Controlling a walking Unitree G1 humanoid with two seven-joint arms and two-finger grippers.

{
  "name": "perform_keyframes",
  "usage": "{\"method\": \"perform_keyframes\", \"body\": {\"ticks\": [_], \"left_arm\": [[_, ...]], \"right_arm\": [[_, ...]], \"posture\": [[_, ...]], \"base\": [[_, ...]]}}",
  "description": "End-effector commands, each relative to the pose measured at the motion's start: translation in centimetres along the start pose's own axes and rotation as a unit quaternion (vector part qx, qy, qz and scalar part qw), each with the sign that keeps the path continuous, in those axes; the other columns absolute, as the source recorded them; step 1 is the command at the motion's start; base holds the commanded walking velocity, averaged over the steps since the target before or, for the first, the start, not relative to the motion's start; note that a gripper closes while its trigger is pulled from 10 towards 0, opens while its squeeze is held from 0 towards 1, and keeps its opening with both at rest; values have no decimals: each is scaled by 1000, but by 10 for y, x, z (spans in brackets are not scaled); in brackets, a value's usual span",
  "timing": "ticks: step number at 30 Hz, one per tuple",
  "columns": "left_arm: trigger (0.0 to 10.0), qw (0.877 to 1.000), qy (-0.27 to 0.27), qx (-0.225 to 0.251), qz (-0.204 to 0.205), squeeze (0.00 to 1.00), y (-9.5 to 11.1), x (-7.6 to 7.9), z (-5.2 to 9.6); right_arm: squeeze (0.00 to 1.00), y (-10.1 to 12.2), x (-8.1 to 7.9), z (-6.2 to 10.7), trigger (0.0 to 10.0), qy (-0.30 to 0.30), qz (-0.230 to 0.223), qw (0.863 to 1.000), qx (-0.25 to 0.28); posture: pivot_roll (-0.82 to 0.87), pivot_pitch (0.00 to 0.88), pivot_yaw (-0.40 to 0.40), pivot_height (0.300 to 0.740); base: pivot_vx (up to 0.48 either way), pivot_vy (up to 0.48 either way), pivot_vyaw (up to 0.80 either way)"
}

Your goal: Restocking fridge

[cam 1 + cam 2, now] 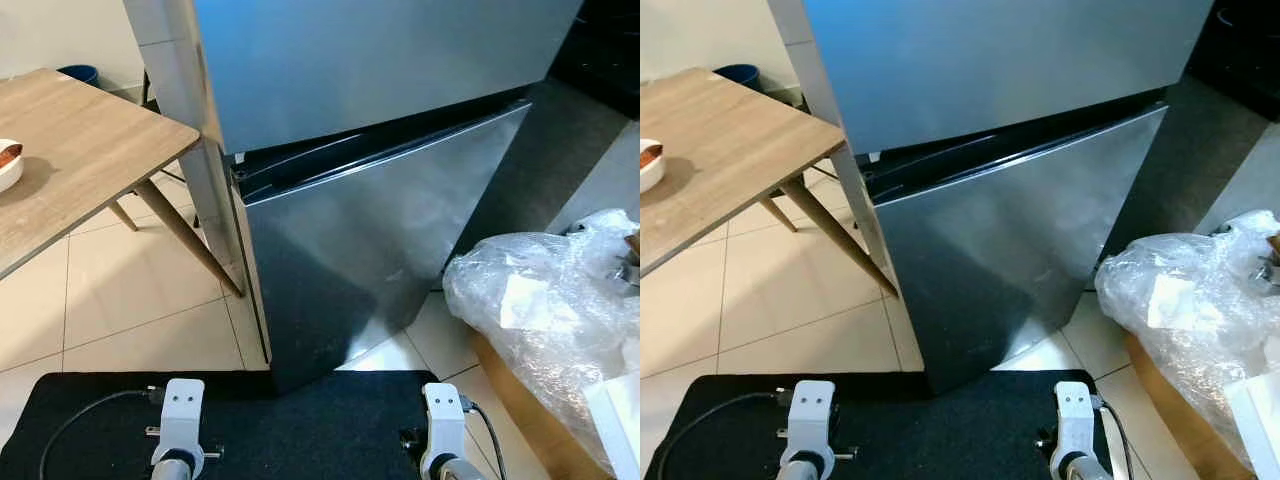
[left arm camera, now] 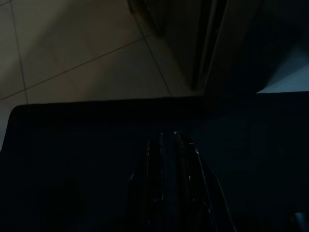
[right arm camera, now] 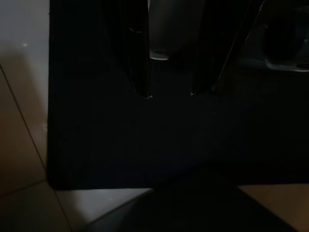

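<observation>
Straight ahead stands the fridge (image 1: 380, 200), steel-grey, w/ both doors closed: upper door (image 1: 370, 60) above, lower door (image 1: 370, 250) below, a dark gap (image 1: 380, 140) between them. No handle visible; that gap's recessed lip looks like the place to hook fingers & pull. Doors: stiff, smooth, prob. slippery, held by a seal, so expect a firm tug. Left claw (image 2: 166, 159) hangs low over the black mat (image 1: 300, 420), fingers together. Right claw (image 3: 169, 92) moving over the mat, fingers apart, nothing between. Wooden table (image 1: 80, 150) to the left, a bowl (image 1: 8, 165) at its edge. Plastic-wrapped bundle (image 1: 550, 300) to the right, near the fridge; contents unclear.
</observation>
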State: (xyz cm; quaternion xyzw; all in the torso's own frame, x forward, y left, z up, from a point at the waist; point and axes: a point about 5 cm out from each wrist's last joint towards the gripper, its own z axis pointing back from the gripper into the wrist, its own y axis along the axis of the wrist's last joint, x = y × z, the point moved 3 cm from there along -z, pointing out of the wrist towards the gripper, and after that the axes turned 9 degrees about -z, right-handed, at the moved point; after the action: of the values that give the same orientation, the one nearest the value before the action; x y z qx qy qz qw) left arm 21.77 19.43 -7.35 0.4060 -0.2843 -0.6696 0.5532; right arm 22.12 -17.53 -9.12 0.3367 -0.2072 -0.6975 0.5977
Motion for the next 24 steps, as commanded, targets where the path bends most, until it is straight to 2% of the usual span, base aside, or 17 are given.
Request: {"method": "perform_keyframes", "body": {"ticks": [1,5,7,8,10,12,13,14,15,16,18,19,21,22,24], "left_arm": [[10000,1000,1,-19,4,0,-11,-1,5],[10000,1000,-7,-8,4,0,-7,-1,4],[10000,999,-44,8,-19,0,0,5,1],[10000,999,-44,8,-19,0,0,5,1],[10000,992,-96,33,-72,0,9,16,0],[10000,978,-125,84,-145,0,27,23,-3],[10000,978,-125,84,-145,0,27,23,-3],[10000,973,-129,101,-163,0,33,24,-4],[10000,970,-114,139,-164,0,56,20,-11],[10000,970,-114,139,-164,0,56,20,-11],[10000,970,-108,168,-138,0,76,18,-16],[10000,966,-116,185,-136,0,87,20,-18],[10000,956,-131,213,-151,0,104,26,-21],[10000,956,-131,213,-151,0,104,26,-21],[10000,951,-129,229,-163,0,117,27,-24]], "right_arm": [[0,-4,-3,1,10000,5,-7,1000,-2],[0,7,-11,-2,10000,32,-5,999,18],[0,22,-18,-5,10000,62,-6,997,42],[0,22,-18,-5,10000,62,-6,997,42],[0,34,-24,-6,10000,88,-9,994,63],[0,51,-38,-7,10000,139,-15,986,90],[0,51,-38,-7,10000,139,-15,986,90],[0,57,-44,-7,10000,159,-15,982,100],[0,74,-58,-6,10000,208,-2,970,129],[0,74,-58,-6,10000,208,-2,970,129],[0,87,-66,-4,10000,239,6,959,150],[0,93,-68,-2,10000,250,4,955,160],[0,101,-71,-1,10000,263,6,949,175],[0,101,-71,-1,10000,263,6,949,175],[0,107,-73,1,10000,269,9,945,187]], "posture": [[-89,100,10,740],[-96,108,15,740],[-97,111,13,740],[-97,111,13,740],[-98,113,12,740],[-104,118,14,740],[-104,118,14,740],[-104,118,14,740],[-102,121,11,740],[-102,121,11,740],[-103,122,11,740],[-104,125,8,740],[-103,127,7,740],[-103,127,7,740],[-104,130,7,740]], "base": [[0,0,0],[0,0,0],[0,0,0],[0,0,0],[0,0,0],[0,0,0],[0,0,0],[0,0,0],[0,0,0],[0,0,0],[0,0,0],[0,0,0],[0,0,0],[0,0,0],[0,0,0]]}}
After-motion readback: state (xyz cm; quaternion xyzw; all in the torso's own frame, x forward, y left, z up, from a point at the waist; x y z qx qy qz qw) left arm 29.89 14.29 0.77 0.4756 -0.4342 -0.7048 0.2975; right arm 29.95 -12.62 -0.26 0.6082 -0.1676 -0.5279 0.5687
